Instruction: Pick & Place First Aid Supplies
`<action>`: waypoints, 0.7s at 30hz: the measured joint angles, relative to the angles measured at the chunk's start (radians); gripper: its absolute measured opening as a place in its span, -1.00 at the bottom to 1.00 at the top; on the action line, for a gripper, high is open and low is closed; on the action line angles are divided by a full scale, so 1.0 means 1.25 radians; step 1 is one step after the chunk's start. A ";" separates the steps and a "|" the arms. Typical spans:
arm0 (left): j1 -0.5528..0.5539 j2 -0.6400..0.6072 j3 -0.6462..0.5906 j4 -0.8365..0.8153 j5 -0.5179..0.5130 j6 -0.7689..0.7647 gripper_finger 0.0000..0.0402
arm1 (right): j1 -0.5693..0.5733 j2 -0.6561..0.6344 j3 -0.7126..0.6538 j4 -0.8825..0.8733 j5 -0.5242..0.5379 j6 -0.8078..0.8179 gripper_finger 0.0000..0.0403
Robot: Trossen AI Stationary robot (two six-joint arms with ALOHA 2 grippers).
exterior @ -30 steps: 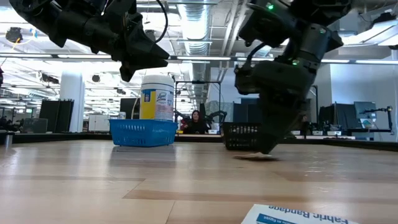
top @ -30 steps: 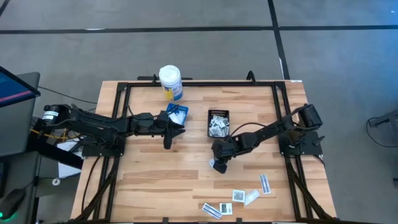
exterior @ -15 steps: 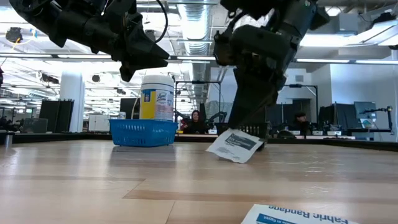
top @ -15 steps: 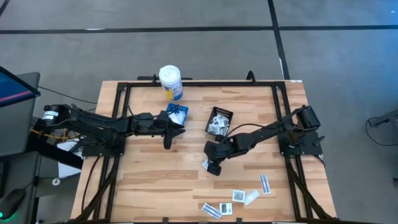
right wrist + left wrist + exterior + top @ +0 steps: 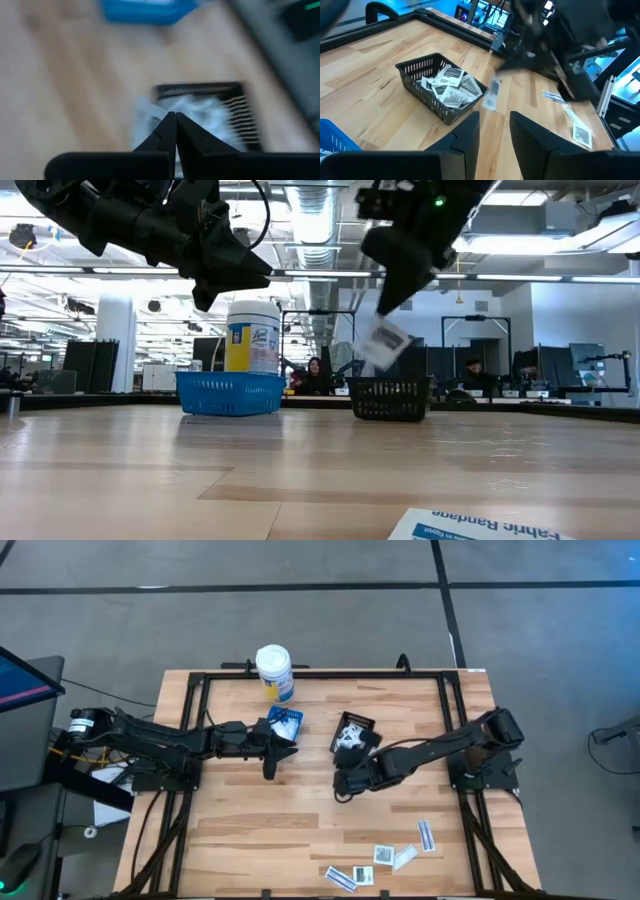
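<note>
A small white first aid packet [image 5: 385, 340] hangs in the air in front of the black tray [image 5: 358, 722], which holds several more packets [image 5: 451, 85]. My right gripper [image 5: 388, 306] is shut on it, above the table's middle and slanting down [image 5: 341, 790]. More white packets [image 5: 390, 855] lie flat near the front right edge. My left gripper [image 5: 495, 130] hovers open by the blue tray [image 5: 285, 724], with nothing between its fingers. My right gripper pinches the packet's upper edge [image 5: 384, 326] between its two fingertips, slanting down from above. In the right wrist view the packet [image 5: 144, 119] shows blurred behind the shut fingers. It hangs tilted below them, lifted clear of the table.
A white bottle with a yellow label [image 5: 274, 671] stands at the far side behind the blue tray. A printed bandage packet [image 5: 490, 526] lies close to the near edge. Bare wood [image 5: 250, 830] lies at the front left.
My right gripper has risen from the table with the packet, which now hangs clear. It has tipped from pointing down to a slant and gone a little toward the table's far side. The black tray has turned slightly askew.
</note>
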 joint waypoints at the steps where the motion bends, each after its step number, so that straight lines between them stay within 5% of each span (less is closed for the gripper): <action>1: 0.000 0.000 0.000 0.000 0.000 0.000 -0.46 | -0.007 -0.009 0.000 -0.028 0.041 0.000 -1.00; 12: 0.000 0.000 0.000 -0.002 0.000 0.000 -0.46 | -0.118 -0.011 -0.008 -0.144 0.027 0.066 -1.00; 21: 0.000 0.000 0.000 -0.002 0.000 0.000 -0.46 | -0.082 -0.012 -0.007 -0.103 -0.180 0.055 -0.84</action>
